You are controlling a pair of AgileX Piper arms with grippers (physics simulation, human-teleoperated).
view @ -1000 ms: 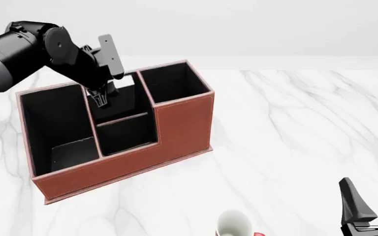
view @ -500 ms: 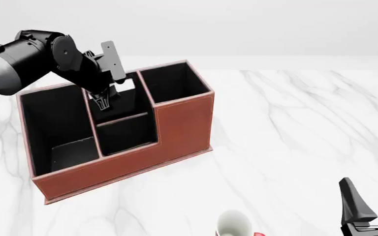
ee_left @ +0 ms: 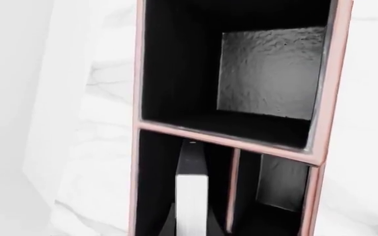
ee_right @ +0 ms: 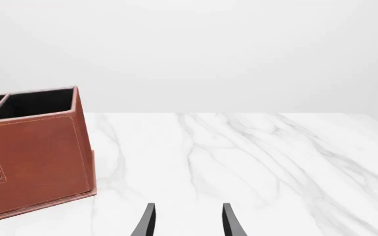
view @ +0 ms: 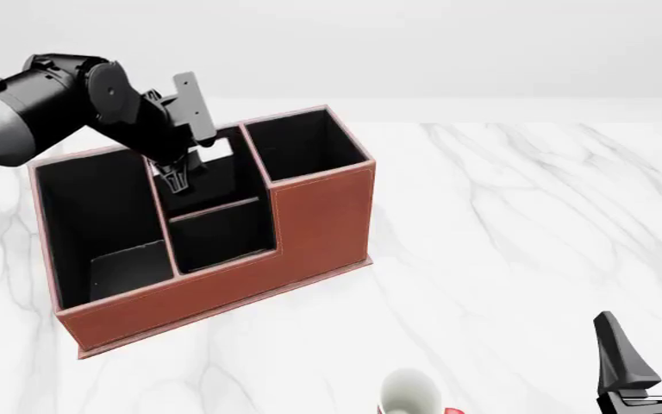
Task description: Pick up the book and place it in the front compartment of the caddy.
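The red-brown caddy [view: 320, 216] stands on the left of the table and also shows in the right wrist view [ee_right: 38, 157]. My left gripper [view: 177, 177] points down into its small middle cell with the low pale divider, the back compartment [view: 225, 177]. It is shut on the book [ee_left: 192, 196], which stands edge-on, its white strip facing the camera, inside that cell [ee_left: 155, 187]. In the front view the arm mostly hides the book. My right gripper [view: 657, 358] is open and empty near the front right, fingers apart in its wrist view [ee_right: 187, 223].
A white-and-red mug [view: 412, 392] sits at the front edge, left of my right gripper. The caddy's long largest cell [view: 96, 224] is on the left, the shallow stepped cell [view: 221, 237] in front, and a tall cell [view: 302, 142] at the back right. The white marble table [view: 515, 224] extends right.
The left arm has shifted only slightly over the middle cell, its wrist dipping a little and then easing back. The right arm has not moved.
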